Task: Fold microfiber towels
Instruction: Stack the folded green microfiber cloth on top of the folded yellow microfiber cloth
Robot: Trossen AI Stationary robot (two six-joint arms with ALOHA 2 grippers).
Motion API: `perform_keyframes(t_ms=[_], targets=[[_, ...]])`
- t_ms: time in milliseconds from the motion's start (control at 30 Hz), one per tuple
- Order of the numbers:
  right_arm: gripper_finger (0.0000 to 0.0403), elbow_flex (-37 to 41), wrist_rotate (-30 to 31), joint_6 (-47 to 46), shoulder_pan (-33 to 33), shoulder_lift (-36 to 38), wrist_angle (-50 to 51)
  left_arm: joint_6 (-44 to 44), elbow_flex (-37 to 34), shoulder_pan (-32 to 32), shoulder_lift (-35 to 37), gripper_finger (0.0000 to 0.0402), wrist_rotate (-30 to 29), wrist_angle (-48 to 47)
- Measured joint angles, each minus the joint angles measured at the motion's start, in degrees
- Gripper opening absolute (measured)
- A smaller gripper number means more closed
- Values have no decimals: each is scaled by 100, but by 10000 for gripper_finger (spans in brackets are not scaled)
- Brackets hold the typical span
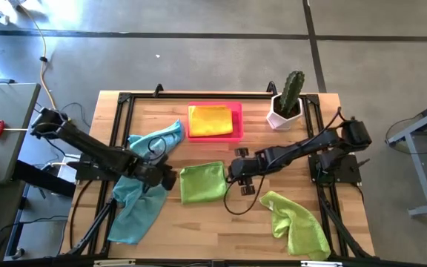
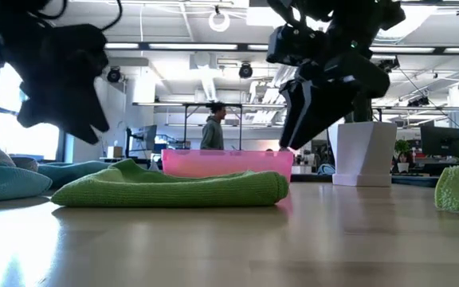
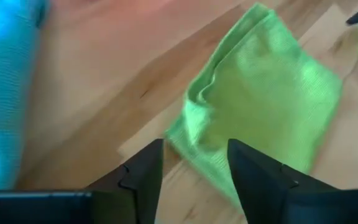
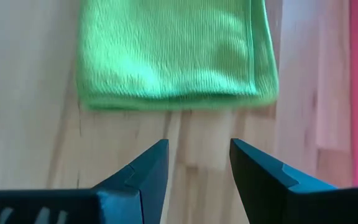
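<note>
A folded lime green microfiber towel (image 1: pixel 202 182) lies flat at the table's middle; it also shows in the low view (image 2: pixel 174 188). My left gripper (image 1: pixel 170 179) hangs open just left of it, above the wood (image 3: pixel 194 168). My right gripper (image 1: pixel 233 172) hangs open just right of it, above bare wood (image 4: pixel 197 163). A folded yellow towel (image 1: pixel 211 119) lies in the pink tray (image 1: pixel 215 137). A teal-blue towel (image 1: pixel 141 193) lies crumpled at the left under my left arm. Another lime green towel (image 1: pixel 296 225) lies crumpled at the near right.
A white pot with a cactus (image 1: pixel 286 104) stands at the far right corner. A dark cable (image 1: pixel 237 202) loops on the wood below my right gripper. Bare wood lies along the near edge between the teal and the crumpled green towels.
</note>
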State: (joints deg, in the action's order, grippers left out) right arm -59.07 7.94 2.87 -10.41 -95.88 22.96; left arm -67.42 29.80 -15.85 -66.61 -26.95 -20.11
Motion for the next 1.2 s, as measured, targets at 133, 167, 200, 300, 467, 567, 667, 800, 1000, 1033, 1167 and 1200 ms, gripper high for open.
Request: perform_keyframes(t_ms=[133, 167, 200, 300, 467, 567, 667, 800, 1000, 1033, 1167, 1200], targets=[[165, -44, -6, 33, -16, -55, -54, -337, -106, 151, -463, 202, 253, 811], [165, -44, -4, 42, -22, -44, -34, -398, -80, 177, -655, 208, 343, 1028], [165, -44, -5, 46, -22, -44, -87, -459, -80, 216, -791, 214, 430, 1046], [165, -42, -5, 53, -27, -33, -47, -691, -44, 284, -1191, 224, 602, 1160], [165, -42, -10, 75, -27, -41, 8, -1126, -50, 285, -1682, 225, 728, 1295], [165, -42, -11, 108, -27, -50, 34, -1171, -46, 288, -1906, 225, 711, 1637], [165, -42, -13, 166, -27, -50, -8, -1176, -48, 292, -2028, 225, 724, 2017], [165, -42, -17, 199, -27, -50, -15, -1150, -46, 299, -2048, 225, 716, 2174], [165, -42, -19, 208, -27, -50, -16, -1154, -50, 372, -2056, 211, 600, 2155], [165, -42, -20, 208, -27, -50, -15, -1154, -50, 391, -2056, 204, 600, 2140], [165, -42, -21, 206, -27, -50, -13, -1146, -50, 443, -2143, 154, 578, 2120], [165, -42, -21, 206, -27, -50, -13, -1094, -50, 454, -2179, 136, 576, 2120]])
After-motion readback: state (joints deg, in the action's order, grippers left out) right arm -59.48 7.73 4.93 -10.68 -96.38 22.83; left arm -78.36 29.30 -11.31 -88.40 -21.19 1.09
